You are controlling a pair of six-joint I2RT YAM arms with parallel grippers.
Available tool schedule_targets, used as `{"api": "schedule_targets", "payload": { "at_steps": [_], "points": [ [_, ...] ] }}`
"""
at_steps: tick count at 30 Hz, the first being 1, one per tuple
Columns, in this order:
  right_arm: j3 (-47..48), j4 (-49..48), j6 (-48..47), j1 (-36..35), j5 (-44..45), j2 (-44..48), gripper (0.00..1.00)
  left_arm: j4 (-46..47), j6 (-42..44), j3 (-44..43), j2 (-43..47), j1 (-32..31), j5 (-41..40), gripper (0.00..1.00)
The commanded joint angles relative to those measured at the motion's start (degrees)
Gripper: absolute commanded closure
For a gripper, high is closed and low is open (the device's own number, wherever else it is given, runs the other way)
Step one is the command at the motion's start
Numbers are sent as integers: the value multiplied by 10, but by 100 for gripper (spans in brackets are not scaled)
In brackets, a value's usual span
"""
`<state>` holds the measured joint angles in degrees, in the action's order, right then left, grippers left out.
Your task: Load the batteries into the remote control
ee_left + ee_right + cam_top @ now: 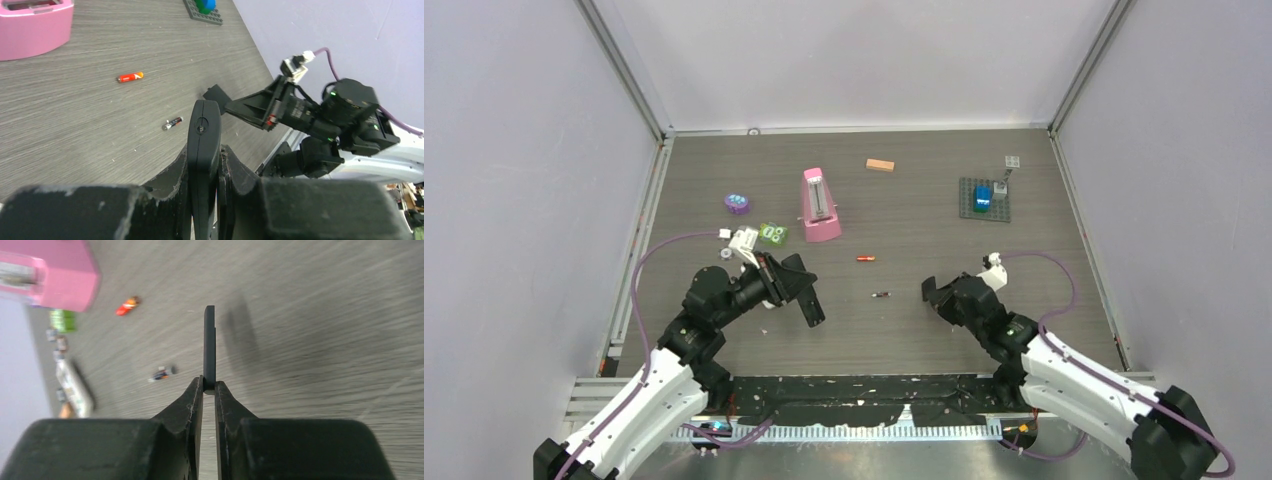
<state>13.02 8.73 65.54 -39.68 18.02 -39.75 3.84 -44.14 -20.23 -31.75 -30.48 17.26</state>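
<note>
Presently, the left gripper (206, 162) is clamped on the remote control (204, 125). In the left wrist view this is a black slab seen edge-on, standing up out of the jaws with its free end pointing toward the right arm. The right gripper (209, 387) is pinched tight on a thin black plate (209, 340), held by its lower edge. The plate stands edge-on above the fingers and throws a shadow on the table (924, 230) just beside it.

Two batteries are in view, both lying flat on the table and neither touched by a gripper. The dark battery (881, 295) lies in the gap between the two grippers, nearer the right one and apart from both. In the left wrist view it sits just left of the remote's tip, on the surface beyond. In the right wrist view it lies left of the held plate. The orange battery (865, 259) lies farther from the arm bases, near the dark one but not touching it, between it and the pink object (820, 205). It is well apart from both grippers.

Further back on the right lies a grey baseplate (969, 208) carrying a blue brick (982, 197). A green item (773, 233) rests just beside the left arm's wrist
</note>
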Motion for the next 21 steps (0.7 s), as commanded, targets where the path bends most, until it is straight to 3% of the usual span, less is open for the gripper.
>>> {"api": "schedule_targets", "payload": {
  "at_steps": [1,2,6,8,10,15,21],
  "points": [
    [7,13,-34,27,-24,-63,95,43,17,-5,0,-1,45,100],
    [8,11,-36,29,-27,-72,94,45,17,-6,-1,-1,53,100],
    [18,27,-39,33,-19,-100,57,42,25,-16,-10,-1,76,100],
    [31,48,-49,33,-6,-95,42,41,34,-23,-17,-1,97,100],
    [49,75,-70,33,12,-78,33,36,45,-31,-21,-1,116,100],
    [98,93,-185,33,22,-46,30,21,65,-45,-23,-1,142,100],
    [165,47,-391,32,-90,-89,31,9,77,-56,-20,-1,159,100]
  ]
}}
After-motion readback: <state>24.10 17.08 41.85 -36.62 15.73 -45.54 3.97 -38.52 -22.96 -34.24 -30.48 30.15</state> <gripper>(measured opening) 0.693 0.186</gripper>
